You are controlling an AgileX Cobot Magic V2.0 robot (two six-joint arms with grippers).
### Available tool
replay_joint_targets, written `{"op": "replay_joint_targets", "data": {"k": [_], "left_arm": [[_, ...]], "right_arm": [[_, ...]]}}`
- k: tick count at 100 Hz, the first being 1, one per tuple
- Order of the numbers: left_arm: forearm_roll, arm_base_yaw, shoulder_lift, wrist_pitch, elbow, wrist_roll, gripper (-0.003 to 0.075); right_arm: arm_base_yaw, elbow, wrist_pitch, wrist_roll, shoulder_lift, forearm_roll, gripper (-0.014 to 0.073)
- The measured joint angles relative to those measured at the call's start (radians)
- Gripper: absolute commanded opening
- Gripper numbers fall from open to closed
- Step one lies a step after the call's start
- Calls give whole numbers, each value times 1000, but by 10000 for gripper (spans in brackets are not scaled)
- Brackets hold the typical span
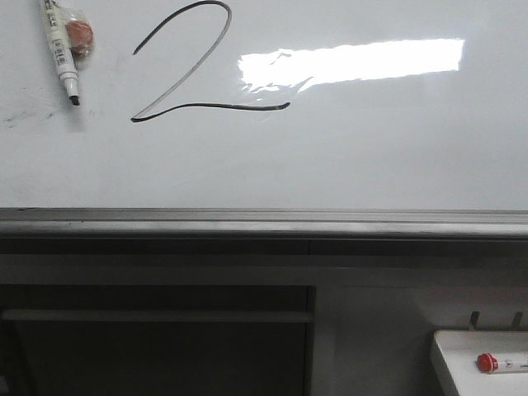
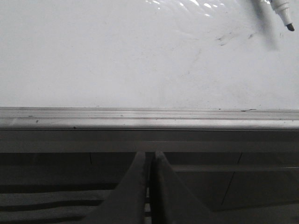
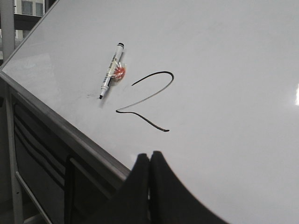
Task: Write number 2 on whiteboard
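Observation:
The whiteboard [image 1: 371, 157] fills the upper front view, with a bright reflection and a grey bottom rail [image 1: 264, 223]. The number 2 [image 1: 191, 70] is drawn on it in thin black line; it also shows in the right wrist view [image 3: 148, 100]. An uncapped black marker [image 1: 59, 48] rests on the board left of the 2, next to a small orange thing [image 1: 79, 35]. My left gripper [image 2: 150, 156] is shut and empty below the rail. My right gripper [image 3: 150, 156] is shut and empty, back from the board. Neither gripper shows in the front view.
A small white tray [image 1: 462, 355] at the lower right holds a red-capped marker [image 1: 499, 362]. Faint grey smudges [image 1: 25, 115] mark the board at the left. Below the rail are dark frame bars [image 1: 157, 315].

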Motion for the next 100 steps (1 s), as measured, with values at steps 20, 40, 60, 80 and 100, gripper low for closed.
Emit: {"op": "replay_joint_targets", "data": {"k": [20, 40, 60, 80, 100], "left_arm": [[0, 0, 0, 0, 0, 0, -20], [0, 0, 0, 0, 0, 0, -20], [0, 0, 0, 0, 0, 0, -20], [0, 0, 0, 0, 0, 0, -20], [0, 0, 0, 0, 0, 0, -20]], "right_arm": [[0, 0, 0, 0, 0, 0, -71], [0, 0, 0, 0, 0, 0, -71], [-1, 7, -6, 0, 0, 0, -71], [-116, 82, -3, 145, 0, -146, -71], [-346, 200, 15, 641, -50, -503, -72]]}}
